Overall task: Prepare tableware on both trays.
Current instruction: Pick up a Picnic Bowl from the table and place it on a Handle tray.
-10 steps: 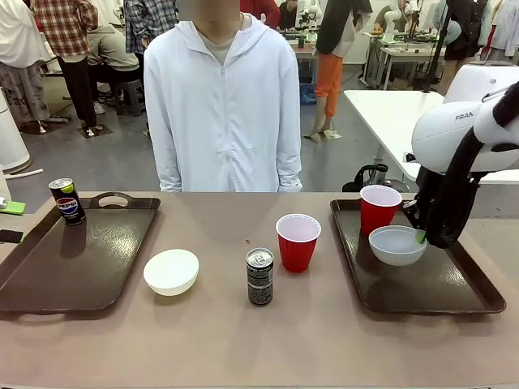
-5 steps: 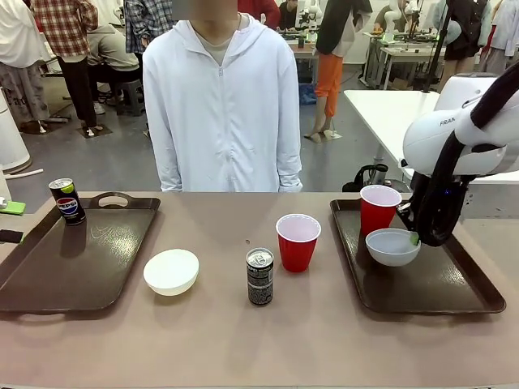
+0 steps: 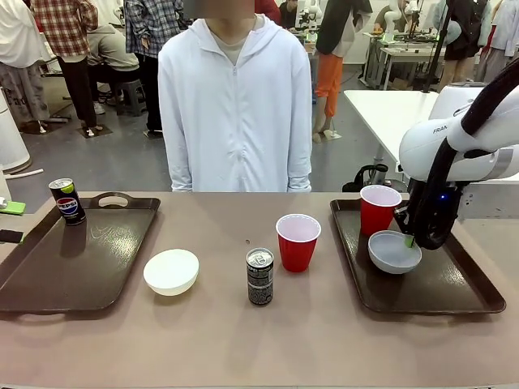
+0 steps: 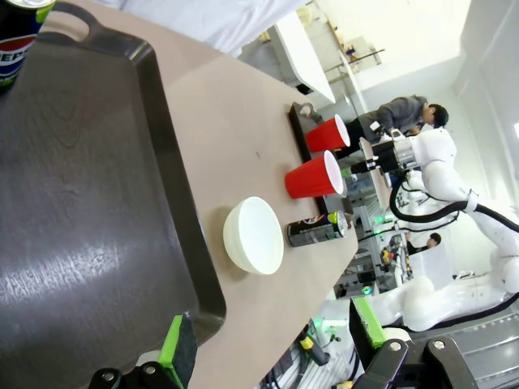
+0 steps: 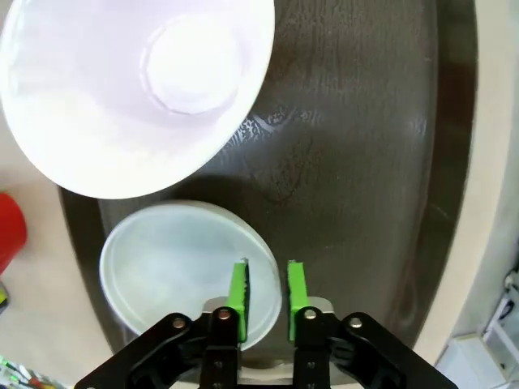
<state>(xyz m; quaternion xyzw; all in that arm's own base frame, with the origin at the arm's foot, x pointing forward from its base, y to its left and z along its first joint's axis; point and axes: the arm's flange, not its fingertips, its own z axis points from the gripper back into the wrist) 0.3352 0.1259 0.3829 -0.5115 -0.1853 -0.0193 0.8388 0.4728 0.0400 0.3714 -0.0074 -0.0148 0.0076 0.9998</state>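
Observation:
On the right tray [image 3: 454,288] stand a red cup [image 3: 379,208] and, just in front of it, a pale bowl [image 3: 394,252]. My right gripper [image 3: 410,240] hangs over the bowl's right rim. In the right wrist view its pads [image 5: 238,285] stand a little apart astride the rim of the bowl [image 5: 170,267], gripper [image 5: 267,288] open, below the cup's white inside [image 5: 138,81]. The left tray [image 3: 73,259] carries a dark can [image 3: 67,201]. Between the trays sit a white bowl [image 3: 171,271], a second can [image 3: 259,276] and another red cup [image 3: 298,241]. My left gripper [image 4: 272,336] is open over the left tray's corner [image 4: 81,203].
A person in a white hooded jacket [image 3: 235,105] stands at the far side of the table with hands down. Bare tabletop [image 3: 243,348] runs along the near edge. The green at the far left edge is my left gripper's finger pads.
The right gripper has brought the bowl down onto the right tray, a little farther back, and its jaws have parted. The left arm has not moved.

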